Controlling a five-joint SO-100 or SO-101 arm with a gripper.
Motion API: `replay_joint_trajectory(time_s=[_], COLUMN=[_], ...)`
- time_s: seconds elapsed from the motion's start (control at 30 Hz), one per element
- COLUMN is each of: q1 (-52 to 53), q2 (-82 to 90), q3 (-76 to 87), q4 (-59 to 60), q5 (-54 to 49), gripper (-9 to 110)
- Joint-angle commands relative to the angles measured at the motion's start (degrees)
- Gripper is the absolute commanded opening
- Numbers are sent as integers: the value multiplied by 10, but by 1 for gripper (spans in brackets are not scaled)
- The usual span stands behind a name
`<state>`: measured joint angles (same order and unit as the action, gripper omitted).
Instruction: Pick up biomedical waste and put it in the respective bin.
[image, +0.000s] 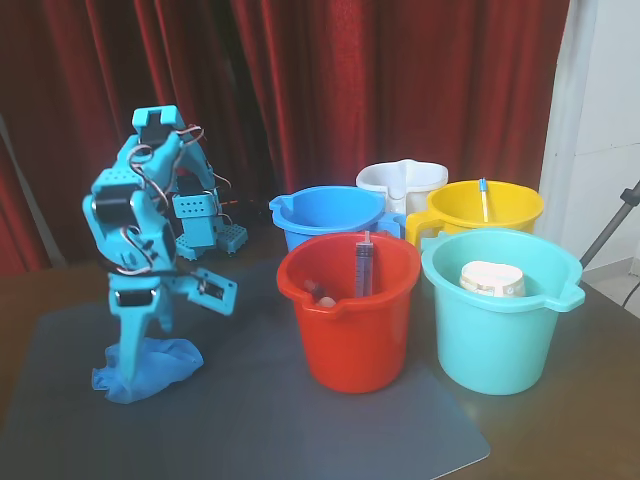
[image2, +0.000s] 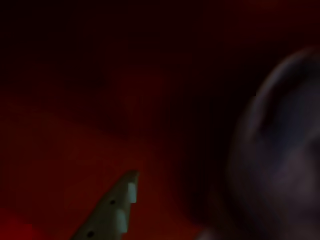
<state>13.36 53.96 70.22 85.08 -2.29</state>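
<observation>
A grey mat (image: 300, 430) fronts the table where the arm's gripper (image: 135, 365) presses down into a crumpled blue glove (image: 165, 365); its fingers have not closed on it. A syringe (image: 363, 265) already stands in the red bucket (image: 350, 330), leaving the glove unbinned.

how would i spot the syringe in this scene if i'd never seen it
In the fixed view, find the cluster of buckets on the right of the table, then the red bucket at its front left. The syringe stands upright against the inside back wall, its top poking above the rim. It is the only tall clear tube there; the yellow bucket holds just a thin blue stick.
</observation>
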Motion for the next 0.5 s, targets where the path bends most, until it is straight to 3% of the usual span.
replay_joint_trajectory(time_s=[0.0,0.17,0.47], q1=[-18,-18,-4], q2=[-34,-134,-149], q3=[-62,-177,-194], q4=[2,65,62], q5=[3,2,2], gripper=[65,65,65])
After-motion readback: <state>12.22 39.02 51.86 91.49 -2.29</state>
